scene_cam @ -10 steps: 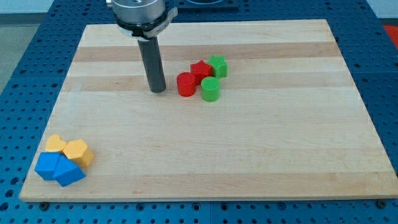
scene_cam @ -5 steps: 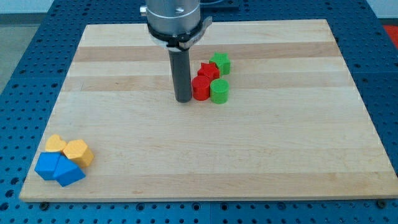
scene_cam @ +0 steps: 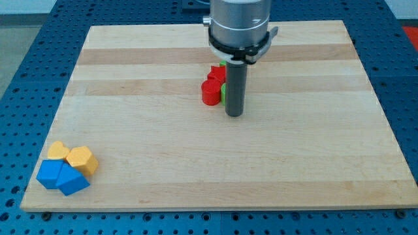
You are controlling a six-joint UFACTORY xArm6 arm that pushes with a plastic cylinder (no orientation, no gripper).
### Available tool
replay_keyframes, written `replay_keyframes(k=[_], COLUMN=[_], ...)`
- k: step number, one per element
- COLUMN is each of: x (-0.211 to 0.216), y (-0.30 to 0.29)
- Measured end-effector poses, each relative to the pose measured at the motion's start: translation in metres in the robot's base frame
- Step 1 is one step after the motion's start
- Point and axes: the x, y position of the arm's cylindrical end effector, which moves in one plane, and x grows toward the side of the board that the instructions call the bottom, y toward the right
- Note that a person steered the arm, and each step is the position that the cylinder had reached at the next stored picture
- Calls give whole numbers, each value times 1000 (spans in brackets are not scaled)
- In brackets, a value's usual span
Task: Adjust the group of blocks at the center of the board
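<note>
A red cylinder [scene_cam: 210, 93] and a red star block [scene_cam: 216, 73] sit close together near the board's centre. My rod stands in front of the green blocks; only a thin green sliver [scene_cam: 223, 93] shows beside the red cylinder. My tip [scene_cam: 234, 113] rests on the board just right of and below the red cylinder. The rod hides most of both green blocks.
A wooden board [scene_cam: 130, 143] lies on a blue perforated table. At the view's bottom left two orange blocks [scene_cam: 73, 157] and two blue blocks [scene_cam: 61, 177] sit bunched together near the board's corner.
My rod moved from the left of the red and green group to its right side, now covering the green blocks. The red cylinder was pushed a little to the right earlier.
</note>
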Motion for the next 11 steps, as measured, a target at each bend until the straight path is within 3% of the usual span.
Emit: replay_keyframes(k=[3, 4, 5, 7, 8, 9, 11], x=[-8, -56, -110, -182, -179, -165, -146], y=[59, 95, 94, 35, -32, -63, -29])
